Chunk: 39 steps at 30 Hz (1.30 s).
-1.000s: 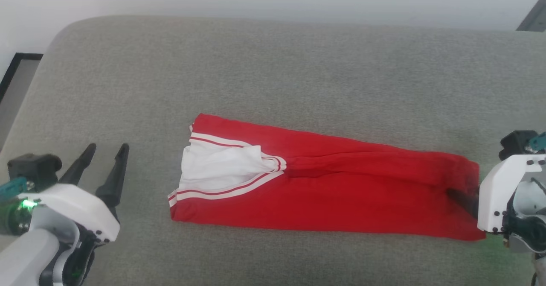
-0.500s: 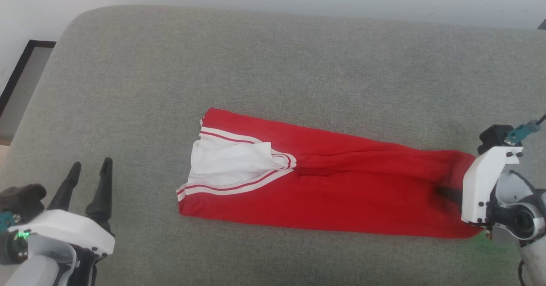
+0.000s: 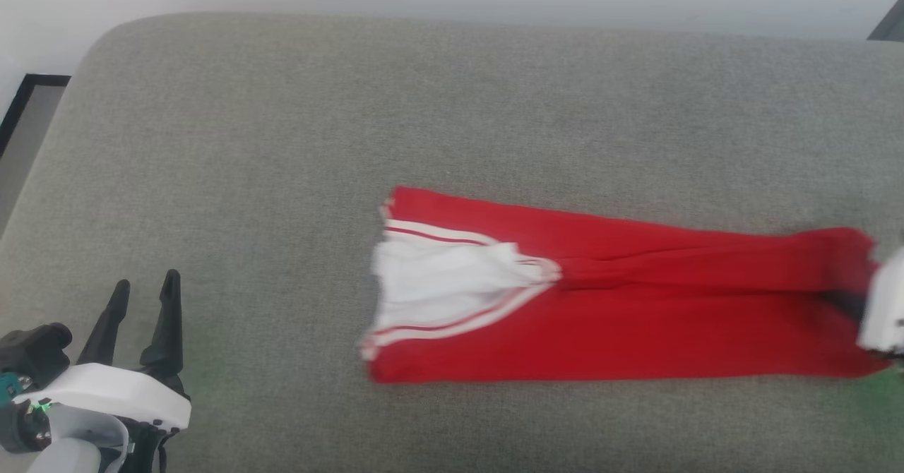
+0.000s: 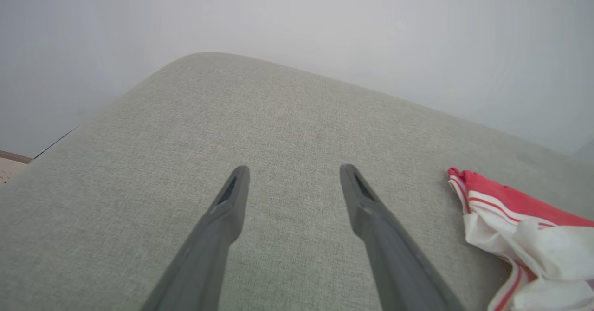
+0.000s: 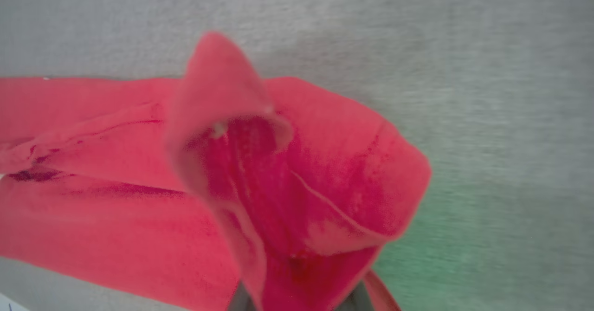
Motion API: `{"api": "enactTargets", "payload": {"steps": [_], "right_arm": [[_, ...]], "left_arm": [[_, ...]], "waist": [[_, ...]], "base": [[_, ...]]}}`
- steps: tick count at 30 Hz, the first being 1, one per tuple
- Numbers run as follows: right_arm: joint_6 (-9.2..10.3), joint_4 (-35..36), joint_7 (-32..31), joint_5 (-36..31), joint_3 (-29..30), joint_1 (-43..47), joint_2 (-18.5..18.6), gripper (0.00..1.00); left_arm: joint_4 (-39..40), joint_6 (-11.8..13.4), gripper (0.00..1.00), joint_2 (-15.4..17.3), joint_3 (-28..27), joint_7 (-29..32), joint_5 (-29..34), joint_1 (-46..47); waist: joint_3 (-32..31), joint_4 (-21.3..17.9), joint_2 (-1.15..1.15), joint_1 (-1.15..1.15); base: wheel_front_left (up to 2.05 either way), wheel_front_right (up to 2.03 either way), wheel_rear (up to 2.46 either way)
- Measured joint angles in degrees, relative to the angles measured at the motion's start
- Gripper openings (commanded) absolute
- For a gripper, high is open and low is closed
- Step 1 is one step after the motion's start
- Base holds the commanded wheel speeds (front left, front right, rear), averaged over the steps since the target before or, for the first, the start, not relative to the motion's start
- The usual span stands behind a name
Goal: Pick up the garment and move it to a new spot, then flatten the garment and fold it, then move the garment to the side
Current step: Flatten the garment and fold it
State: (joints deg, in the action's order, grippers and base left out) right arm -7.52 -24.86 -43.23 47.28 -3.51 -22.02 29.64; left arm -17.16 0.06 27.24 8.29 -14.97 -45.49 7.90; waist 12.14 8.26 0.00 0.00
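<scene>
Garment [image 3: 671, 318], a long red fold (white striped sleeve [image 3: 445, 282] atop), pinched by right claw [image 3: 847, 305]; left claw [image 3: 145, 282] spread.

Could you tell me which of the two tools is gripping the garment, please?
The right tool, shut on the plain red end of the garment; the left tool hangs open over bare cushion.

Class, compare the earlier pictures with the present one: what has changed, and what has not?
The right gripper shut on the right end of the shirt and dragged it rightward across the cushion. The left gripper stayed open, clear of the shirt.
</scene>
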Motion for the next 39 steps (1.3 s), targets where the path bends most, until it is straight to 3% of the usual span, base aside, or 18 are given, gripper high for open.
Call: {"api": "enactTargets", "payload": {"steps": [5, 9, 14, 28, 33, 39], "right_arm": [[0.00, -4.4, 2.0, -0.5, 3.6, -1.0, 3.9, 0.00], [0.01, -7.1, 2.6, -1.5, 4.2, -2.4, 4.9, 0.00], [0.03, -3.5, 1.8, -2.1, 1.6, -3.0, 4.6, 0.00], [0.03, 21.2, -3.5, 0.5, -11.8, -0.7, -1.9, 0.00], [0.03, 22.0, -3.7, 0.5, -18.4, -3.4, -5.6, 0.00], [0.03, 17.1, -2.0, 0.0, -24.6, -7.3, -8.4, 0.00]], "left_arm": [[-0.6, -0.9, 1.00, -1.2, -1.1, 0.0, 1.5, 0.2], [-0.8, -1.3, 1.00, -2.0, -1.5, 0.0, 2.8, 0.6], [-1.0, -1.7, 1.00, -2.5, -2.1, 0.0, 3.3, 0.6], [-0.3, -1.6, 1.00, -3.4, -1.6, 0.3, 3.7, 0.5], [-0.7, -1.8, 1.00, -4.2, -0.2, 0.7, 3.7, 1.3], [-1.8, -2.6, 1.00, -5.0, 1.4, 1.0, 4.0, 3.3]], "waist": [[0.3, -0.7, 0.00, 0.00], [0.5, -1.4, 0.00, 0.00], [0.3, -2.4, 0.00, 0.00], [-1.1, -1.1, 0.00, 0.00], [-1.5, 1.1, 0.00, 0.00], [-2.0, 4.5, 0.00, 0.00]], "base": [[0.00, 0.00, 0.00], [0.00, 0.00, 0.00], [0.00, 0.00, 0.00], [0.00, 0.00, 0.00], [0.00, 0.00, 0.00], [0.00, 0.00, 0.00]]}}
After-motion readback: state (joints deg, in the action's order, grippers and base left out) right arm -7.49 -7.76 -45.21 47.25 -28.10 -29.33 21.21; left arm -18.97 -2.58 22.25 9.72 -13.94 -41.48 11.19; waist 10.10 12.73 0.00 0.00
